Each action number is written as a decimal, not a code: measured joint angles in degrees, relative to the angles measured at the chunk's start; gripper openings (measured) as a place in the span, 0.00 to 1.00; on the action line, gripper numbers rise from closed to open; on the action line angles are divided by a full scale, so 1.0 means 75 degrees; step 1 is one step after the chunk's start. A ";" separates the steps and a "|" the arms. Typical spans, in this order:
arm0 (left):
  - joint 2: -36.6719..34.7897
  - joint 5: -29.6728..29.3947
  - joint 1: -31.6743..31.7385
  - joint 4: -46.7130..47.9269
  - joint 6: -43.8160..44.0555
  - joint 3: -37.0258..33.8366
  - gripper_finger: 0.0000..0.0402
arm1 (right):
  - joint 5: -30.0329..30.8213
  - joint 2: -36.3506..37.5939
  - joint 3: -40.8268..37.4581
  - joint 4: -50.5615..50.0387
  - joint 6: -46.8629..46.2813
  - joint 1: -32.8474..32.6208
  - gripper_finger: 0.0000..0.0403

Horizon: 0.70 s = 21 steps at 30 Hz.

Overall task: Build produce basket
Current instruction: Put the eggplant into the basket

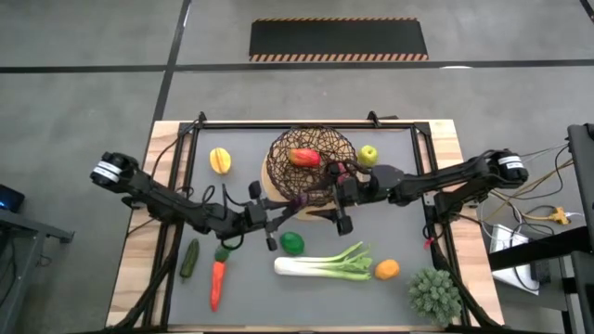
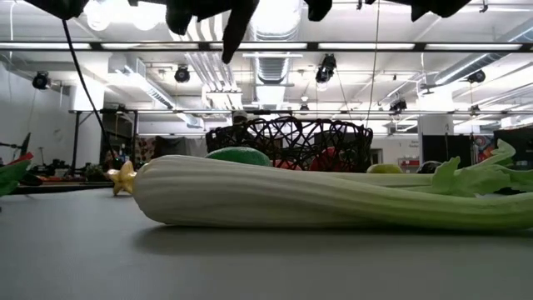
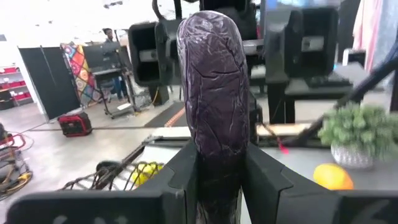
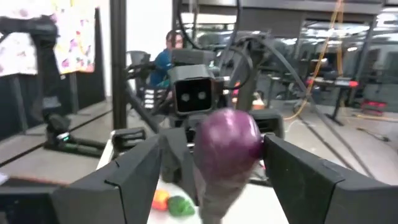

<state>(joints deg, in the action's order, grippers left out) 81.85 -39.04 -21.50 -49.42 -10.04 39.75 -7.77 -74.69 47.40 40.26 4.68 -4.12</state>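
Eggplant [image 3: 214, 93] handover, close to the lens, between the two arms beside the basket [image 1: 311, 160].
The left gripper [image 3: 217, 180] has its jaws clamped on the eggplant's base; the right gripper [image 4: 214, 165] stands with jaws apart around its tip and should close squarely before the left lets go. The basket on the desk [image 1: 251, 297] holds a red pepper [image 1: 304, 157].

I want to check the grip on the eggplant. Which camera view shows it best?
The left wrist view: the eggplant fills the frame, upright and clamped in the left gripper. The right wrist view shows only its rounded end between the right gripper's open fingers. In the high view the arms hide it; the low view misses it.
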 joint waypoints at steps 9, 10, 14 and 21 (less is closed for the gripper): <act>0.0561 0.0058 0.0208 -0.0553 0.0032 0.0063 0.18 | 0.0049 -0.0836 0.0213 0.0716 -0.0144 0.0002 0.58; 0.0603 0.0050 0.0211 -0.0555 0.0032 0.0078 0.18 | 0.0049 -0.0920 0.0258 0.0716 -0.0147 0.0000 0.58; 0.0640 0.0053 0.0228 -0.0543 0.0015 0.0119 0.18 | 0.0051 -0.1057 0.0365 0.0727 -0.0143 0.0003 0.50; 0.0573 0.0106 0.0234 -0.0519 0.0000 0.0114 0.23 | 0.0055 -0.1000 0.0370 0.0547 -0.0098 0.0003 0.28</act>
<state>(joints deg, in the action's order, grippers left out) 86.15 -38.24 -19.75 -53.31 -10.04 40.60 -7.35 -82.19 50.17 44.36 3.94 -4.10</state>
